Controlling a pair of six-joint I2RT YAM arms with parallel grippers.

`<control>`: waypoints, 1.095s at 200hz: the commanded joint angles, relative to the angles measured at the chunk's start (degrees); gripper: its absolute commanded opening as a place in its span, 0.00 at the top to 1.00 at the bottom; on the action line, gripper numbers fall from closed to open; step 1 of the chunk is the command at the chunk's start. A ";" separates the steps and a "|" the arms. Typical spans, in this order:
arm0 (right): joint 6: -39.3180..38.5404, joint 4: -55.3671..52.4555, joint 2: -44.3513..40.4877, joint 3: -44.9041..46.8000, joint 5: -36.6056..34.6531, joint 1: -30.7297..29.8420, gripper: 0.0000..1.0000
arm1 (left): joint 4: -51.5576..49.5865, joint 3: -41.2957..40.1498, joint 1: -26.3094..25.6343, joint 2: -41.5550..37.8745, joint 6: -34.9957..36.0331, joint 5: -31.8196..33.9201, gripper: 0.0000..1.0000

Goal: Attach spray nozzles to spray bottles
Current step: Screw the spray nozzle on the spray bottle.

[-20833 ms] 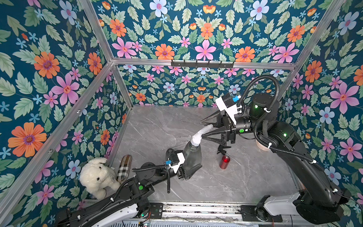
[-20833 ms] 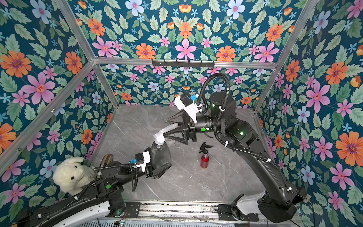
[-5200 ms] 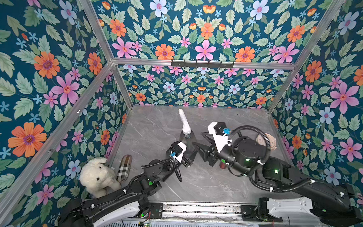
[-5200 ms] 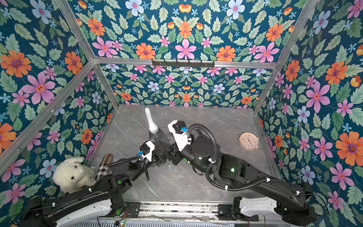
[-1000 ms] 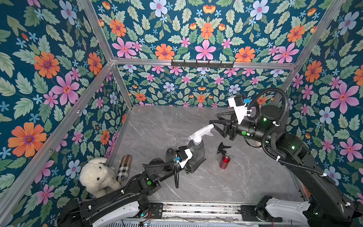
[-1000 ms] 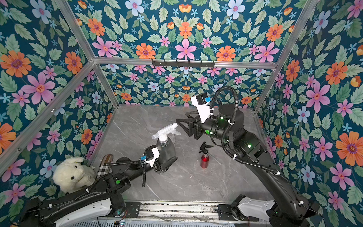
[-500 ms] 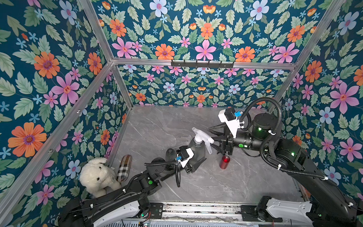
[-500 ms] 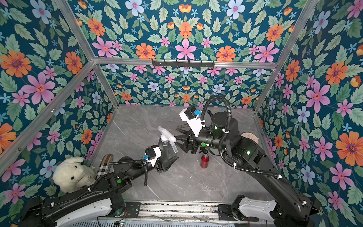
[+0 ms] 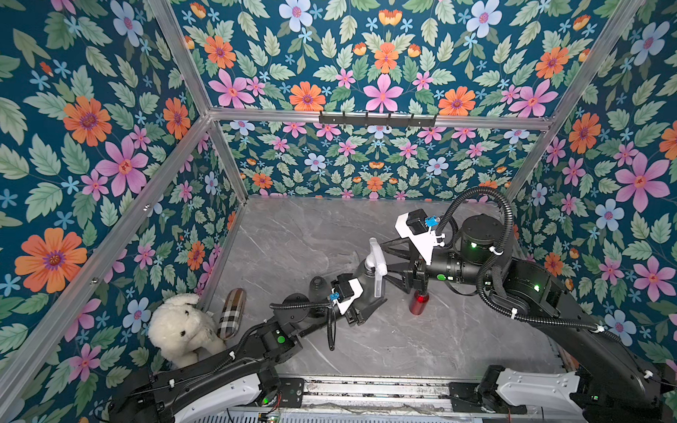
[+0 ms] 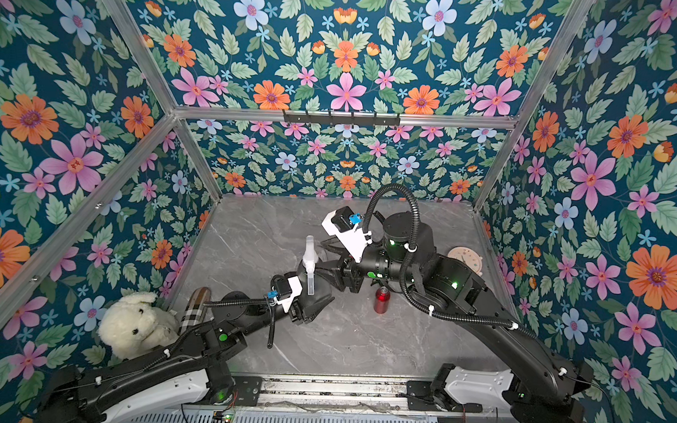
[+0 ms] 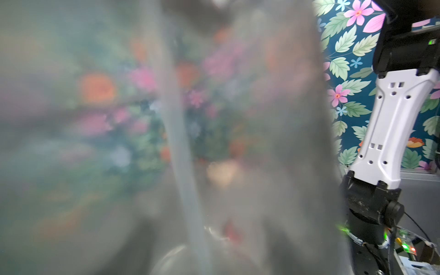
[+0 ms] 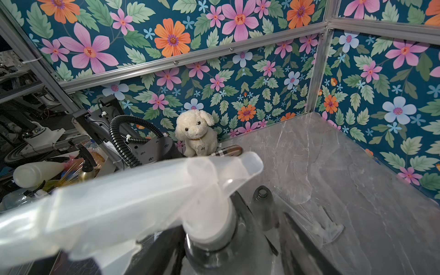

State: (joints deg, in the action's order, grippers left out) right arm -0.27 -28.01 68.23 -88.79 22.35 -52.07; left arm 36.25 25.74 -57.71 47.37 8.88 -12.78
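My left gripper (image 9: 364, 308) is shut on a smoky-grey spray bottle (image 9: 366, 296) held upright above the table. A whitish-clear spray nozzle (image 9: 375, 256) sits on its neck, and its dip tube (image 11: 181, 142) shows through the bottle wall (image 11: 262, 142). My right gripper (image 9: 383, 260) is open, with one jaw on each side of the nozzle's collar (image 12: 209, 228). A second grey spray bottle (image 12: 263, 207) stands uncapped behind it. Another clear nozzle (image 12: 326, 228) lies on the table. The red bottle (image 10: 381, 299) stands under my right wrist.
A white plush dog (image 9: 182, 327) and a plaid oblong case (image 9: 232, 313) sit in the front left corner. A round disc (image 10: 465, 259) lies by the right wall. Floral walls close in the marble tabletop (image 9: 421, 339) on three sides.
My right gripper has come down and left until its jaws stand either side of the nozzle's collar. The held bottle has shifted, and the nozzle head now points toward the open front.
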 commanded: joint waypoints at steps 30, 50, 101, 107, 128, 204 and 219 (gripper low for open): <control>-1.67 2.65 1.47 -0.97 2.94 0.02 0.50 | 1.67 0.28 0.06 0.17 -0.23 -1.57 1.00; -0.80 3.48 1.47 -0.42 2.98 -0.04 0.63 | 2.02 0.15 0.06 0.20 -0.18 -0.88 1.00; 2.39 6.47 1.16 2.68 -0.68 -1.72 0.78 | 3.52 -0.22 0.08 -0.07 -0.21 3.31 1.00; 2.83 7.03 1.27 3.24 -2.77 -2.83 0.79 | 3.73 -0.18 0.06 0.01 -0.19 4.08 1.00; 3.51 8.61 2.14 4.74 -11.76 -7.54 0.79 | 4.00 0.26 0.06 0.67 0.39 7.43 1.00; 14.51 2.05 13.91 -2.21 -49.46 -19.94 0.77 | 7.74 1.33 -0.03 4.86 2.14 14.77 1.00; 16.06 2.61 15.47 -2.58 -51.16 -20.73 0.76 | 7.83 1.48 0.00 5.16 2.17 14.82 1.00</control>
State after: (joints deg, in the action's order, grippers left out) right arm 8.97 -15.99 80.38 -91.15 -28.67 -71.16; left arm 41.08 26.06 -57.47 52.01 5.98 5.56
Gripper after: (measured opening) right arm 0.293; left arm 0.706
